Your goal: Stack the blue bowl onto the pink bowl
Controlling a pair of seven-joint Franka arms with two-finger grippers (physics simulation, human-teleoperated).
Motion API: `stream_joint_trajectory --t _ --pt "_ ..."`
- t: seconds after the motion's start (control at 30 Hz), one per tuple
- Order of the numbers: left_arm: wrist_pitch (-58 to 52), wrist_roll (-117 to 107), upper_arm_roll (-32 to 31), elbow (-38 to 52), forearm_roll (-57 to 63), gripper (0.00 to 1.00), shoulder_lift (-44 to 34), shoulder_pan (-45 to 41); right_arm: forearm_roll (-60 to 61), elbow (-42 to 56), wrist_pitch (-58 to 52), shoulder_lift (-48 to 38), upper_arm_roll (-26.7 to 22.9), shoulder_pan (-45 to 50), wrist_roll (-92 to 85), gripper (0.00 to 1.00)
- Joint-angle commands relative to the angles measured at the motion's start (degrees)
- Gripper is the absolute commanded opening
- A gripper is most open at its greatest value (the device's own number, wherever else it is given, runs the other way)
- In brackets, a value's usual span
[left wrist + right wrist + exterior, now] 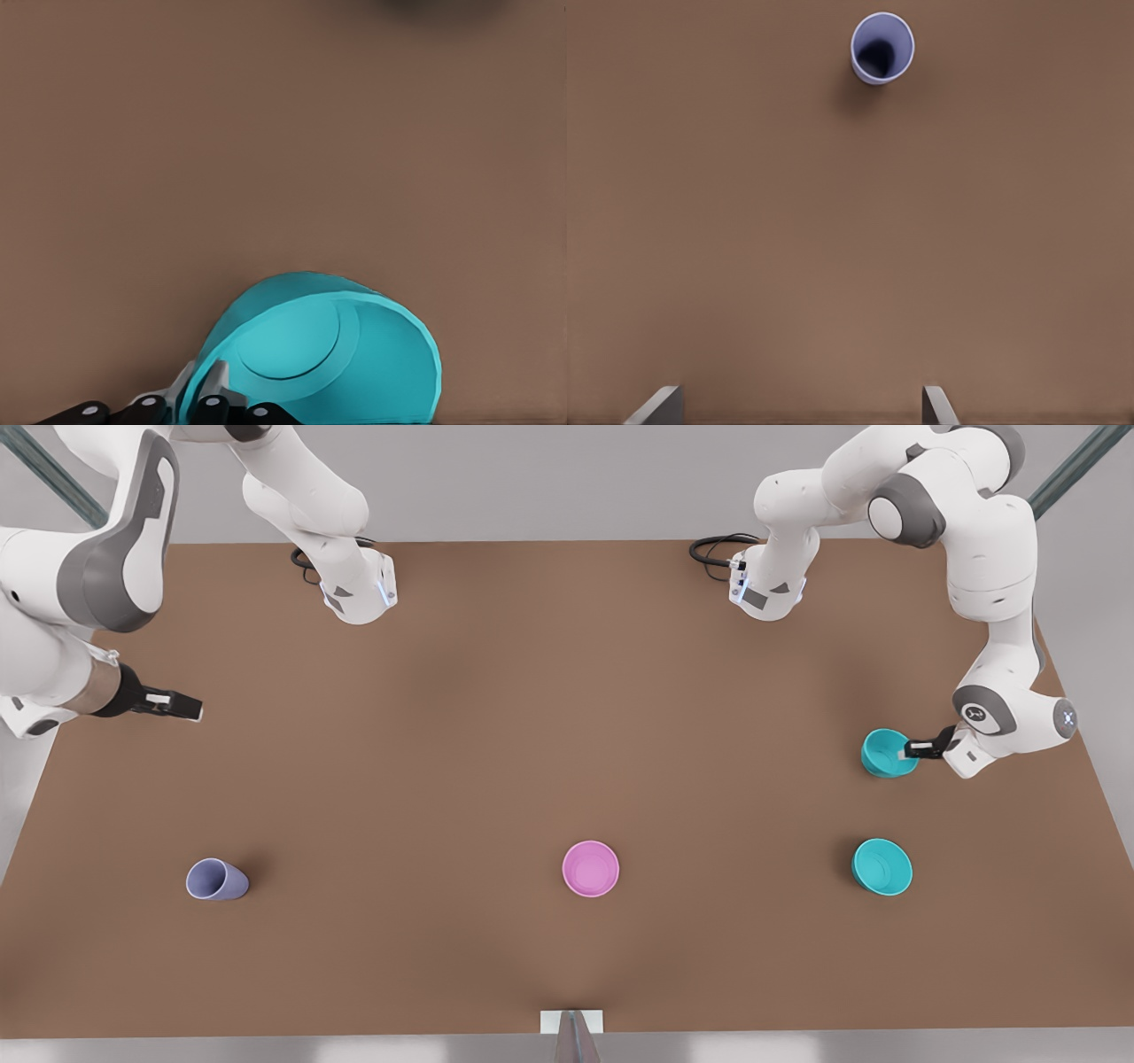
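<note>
The left gripper (914, 749) was clamped on the blue bowl's (883, 752) rim, holding it tilted above the table (496, 717) for carrying. The pink bowl (591, 868) sat well away, open and waiting. The right gripper (182, 707) waited, fingers apart, cup (215, 880) ahead.

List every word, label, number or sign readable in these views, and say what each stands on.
No readable text in any view.
Bowls, cup and table: plain, unmarked.
Round mark on the joint of the arm beside the held blue bowl: a logo-like sign, too small to read.
Left gripper, shut on the blue bowl: no marking to read.
</note>
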Motion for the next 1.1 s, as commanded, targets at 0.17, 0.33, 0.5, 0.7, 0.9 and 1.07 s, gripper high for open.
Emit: stream_joint_trajectory --t 0.17,0.33,0.5,0.7,0.9,1.07 --pt "-10.05 -29.36 -2.31 0.78 0.39 0.21 -9.9 -17.66 0.02 -0.06 -1.3 0.05 0.05 -0.17 -0.58 1.0" --pt "-17.78 -67.0 -14.1 33.46 -1.37 0.21 9.52 -29.72 0.55 -0.06 -1.21 0.14 -0.04 -0.43 -0.58 1.0" --pt "-17.08 -86.43 -21.4 52.0 -0.75 0.21 20.76 -32.44 0.81 -0.15 -1.12 0.58 -0.04 -1.05 -0.93 1.0" --pt "-13.82 -90.4 -21.4 60.81 -0.75 0.21 27.28 -32.09 0.72 -0.24 -1.21 0.49 -0.04 -1.14 -0.93 1.0" --pt "-11.72 -92.85 -21.75 60.63 -1.28 0.21 27.81 -32.09 0.81 -0.32 -1.12 0.93 0.05 -1.84 -1.1 1.0" --pt "-11.28 -96.37 -22.8 61.16 -1.28 0.21 27.55 -32.09 0.81 -0.32 -1.12 1.11 -0.04 -1.93 -1.1 1.0"
